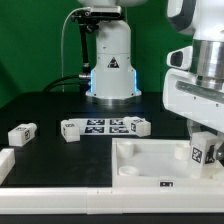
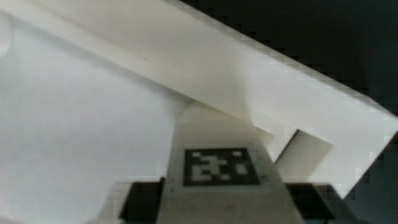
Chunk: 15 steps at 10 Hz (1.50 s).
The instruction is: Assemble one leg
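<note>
White tray (image 1: pixel 150 165) in front, pincer (image 1: pixel 203 140) grasping small white stubby leg (image 1: pixel 203 150), black-and-white square tag on it

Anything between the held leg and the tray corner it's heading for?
Nothing visible. The gripper holds the small white tagged leg block over the large white square tray, near its corner on the exterior view's right; the wrist view shows bare tray surface there.

A large white square tray-like piece (image 1: pixel 150 165) with raised rims lies on the dark table (image 1: pixel 50 105) toward the exterior view's right. Behind it, near the middle, the marker board (image 1: pixel 105 127) lies flat, showing several black-and-white tags. A white bar (image 1: pixel 5 165) sits at the left edge.
</note>
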{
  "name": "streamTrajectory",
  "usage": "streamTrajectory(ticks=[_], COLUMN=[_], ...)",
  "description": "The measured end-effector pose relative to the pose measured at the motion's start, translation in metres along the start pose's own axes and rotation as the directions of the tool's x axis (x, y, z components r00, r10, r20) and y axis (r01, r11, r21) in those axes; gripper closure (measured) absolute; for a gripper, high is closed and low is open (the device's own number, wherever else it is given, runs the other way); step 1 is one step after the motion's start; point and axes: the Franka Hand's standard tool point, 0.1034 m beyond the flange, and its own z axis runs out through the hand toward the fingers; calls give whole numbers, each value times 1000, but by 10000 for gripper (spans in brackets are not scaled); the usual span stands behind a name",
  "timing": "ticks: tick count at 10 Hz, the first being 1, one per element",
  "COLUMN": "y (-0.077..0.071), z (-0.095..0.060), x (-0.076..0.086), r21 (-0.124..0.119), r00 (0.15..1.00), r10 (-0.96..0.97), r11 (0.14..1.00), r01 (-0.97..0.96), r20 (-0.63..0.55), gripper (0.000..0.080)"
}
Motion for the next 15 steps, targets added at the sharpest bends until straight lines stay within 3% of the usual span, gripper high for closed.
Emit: streamTrajectory(ticks=[2,3,4,5,8,12,13,14,15], y=[0,0,0,1,1,1,0,1,2], z=[0,0,0,1,1,-1,-1,-1,-2], x=[0,-1,-1,-1,2,5,7,9,13], r21=[1,1,3,4,5,4,0,-1,-6], r00=[1000,999,999,992,884,597,470,412,252], r10=[-27,-43,-47,-130,-467,-802,-883,-911,-968], r11=[1000,999,999,992,884,597,470,412,252], r01=[27,43,47,130,467,802,883,911,968], r20=[2,5,7,6,3,-1,-3,1,11], gripper=[509,299,299,184,151,150,150,150,150])
